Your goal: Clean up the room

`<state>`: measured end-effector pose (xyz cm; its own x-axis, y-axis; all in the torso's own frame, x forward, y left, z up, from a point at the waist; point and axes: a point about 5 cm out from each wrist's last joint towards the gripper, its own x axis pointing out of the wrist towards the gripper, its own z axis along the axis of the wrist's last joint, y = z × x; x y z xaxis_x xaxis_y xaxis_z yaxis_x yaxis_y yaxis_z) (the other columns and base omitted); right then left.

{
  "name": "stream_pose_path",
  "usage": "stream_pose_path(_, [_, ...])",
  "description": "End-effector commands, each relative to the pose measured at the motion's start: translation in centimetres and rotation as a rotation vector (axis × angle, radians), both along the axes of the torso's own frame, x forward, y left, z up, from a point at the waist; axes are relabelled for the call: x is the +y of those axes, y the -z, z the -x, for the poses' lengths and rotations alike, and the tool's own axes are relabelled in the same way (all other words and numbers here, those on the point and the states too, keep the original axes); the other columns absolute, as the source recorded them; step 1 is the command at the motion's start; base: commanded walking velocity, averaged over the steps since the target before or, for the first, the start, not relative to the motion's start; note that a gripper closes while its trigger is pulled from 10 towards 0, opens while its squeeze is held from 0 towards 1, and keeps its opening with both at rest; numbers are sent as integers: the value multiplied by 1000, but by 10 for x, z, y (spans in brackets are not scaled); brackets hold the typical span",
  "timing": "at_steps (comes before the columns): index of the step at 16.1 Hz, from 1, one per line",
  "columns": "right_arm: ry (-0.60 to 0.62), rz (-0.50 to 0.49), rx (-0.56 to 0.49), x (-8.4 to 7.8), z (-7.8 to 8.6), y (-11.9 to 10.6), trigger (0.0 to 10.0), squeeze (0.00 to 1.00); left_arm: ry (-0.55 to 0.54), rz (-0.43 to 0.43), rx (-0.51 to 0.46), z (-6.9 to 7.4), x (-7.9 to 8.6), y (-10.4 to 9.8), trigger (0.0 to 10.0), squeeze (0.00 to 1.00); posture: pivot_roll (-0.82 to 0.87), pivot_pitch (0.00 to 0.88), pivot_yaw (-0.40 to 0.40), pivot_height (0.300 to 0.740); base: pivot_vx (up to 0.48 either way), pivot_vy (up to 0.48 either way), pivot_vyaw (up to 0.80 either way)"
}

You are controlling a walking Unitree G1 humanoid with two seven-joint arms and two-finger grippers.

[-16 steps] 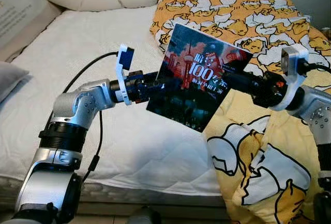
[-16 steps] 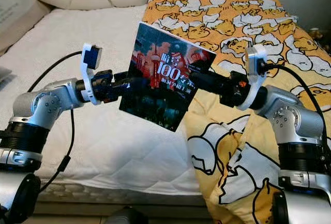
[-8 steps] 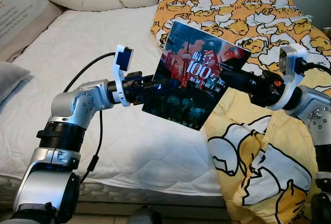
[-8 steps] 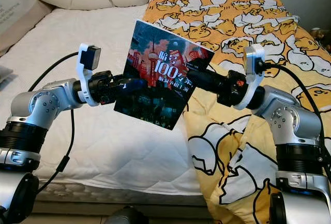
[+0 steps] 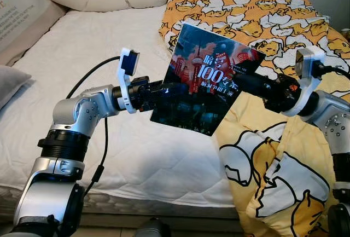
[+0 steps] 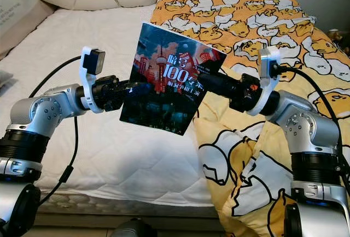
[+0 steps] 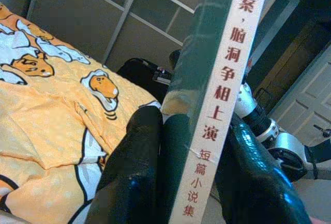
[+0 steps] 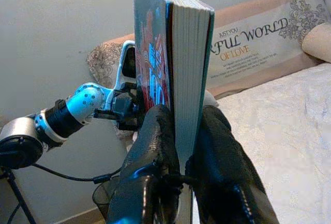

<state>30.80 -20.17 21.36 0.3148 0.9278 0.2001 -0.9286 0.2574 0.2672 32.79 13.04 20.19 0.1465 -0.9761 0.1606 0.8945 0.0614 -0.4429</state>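
Left gripper (image 5: 164, 90): clamped on the book's spine edge.
Book: dark glossy paperback with red city cover (image 5: 205, 81), held tilted above the white quilted bed (image 5: 109, 45).
Right gripper (image 5: 240, 81): pinching the book's page edge.
Progress: book lifted, not yet put away; yellow duck-print blanket (image 5: 273, 155) looks unmade.

We see a dark blue book (image 5: 205, 81) with a red skyline, white "100" and a white spine with red characters. Beside it, a yellow blanket (image 5: 262, 18) bears white cartoon figures; the mattress (image 5: 82, 56) is white, quilted.
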Motion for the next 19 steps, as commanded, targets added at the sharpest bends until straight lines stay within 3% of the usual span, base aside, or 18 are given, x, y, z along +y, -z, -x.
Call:
stream_pose_path(1, [-5,-32,-46,2,0,-10,0,0,1,-4,-21,1,1,-1,0,0,21,0,104,740,0,0,0])
stream_pose_path(4, [5,-36,-53,2,-1,-10,0,0,-11,-10,-30,0,2,-2,0,0,18,0,110,740,0,0,0])
stream_pose_path(5, [11,-34,-55,3,-1,-11,2196,0,-44,-11,-44,-2,3,-2,0,0,11,0,116,740,0,0,0])
stream_pose_path(6, [26,-26,-54,2,-1,-10,7608,0,-69,-4,-51,-2,3,-4,0,0,9,0,117,740,0,0,0])
stream_pose_path(7, [44,-22,-48,2,-1,-9,10000,0,-98,8,-56,-3,4,-5,0,0,6,0,119,740,0,0,0])
stream_pose_path(8, [52,-38,-30,1,0,-8,10000,702,-114,21,-60,0,5,-6,0,0,4,0,120,740,0,0,0])
stream_pose_path(9, [56,-45,-27,0,0,-7,10000,702,-118,26,-60,1,6,-6,0,0,3,0,120,740,0,0,0])
stream_pose_path(10, [72,-51,-18,-1,1,-6,10000,1000,-129,35,-58,4,6,-5,0,0,0,0,124,740,0,0,0])
stream_pose_path(13, [123,-57,-18,-3,-1,-4,10000,1000,-145,59,-43,8,4,-3,0,0,-3,0,128,740,0,0,0])
stream_pose_path(15, [293,-28,7,-13,-9,5,10000,1000,-234,57,-52,7,8,-2,0,0,-6,0,132,740,0,0,0])
stream_pose_path(16, [415,-6,40,-21,-9,14,10000,1000,-394,-15,-78,3,18,2,0,0,-9,0,130,740,0,0,0])
stream_pose_path(18, [496,26,59,-21,-5,23,10000,1000,-507,-133,-132,3,23,8,0,0,-10,0,127,740,0,0,0])
stream_pose_path(19, [619,81,88,-15,-1,36,10000,1000,-624,-224,-188,7,25,14,0,0,-8,0,119,740,0,0,0])
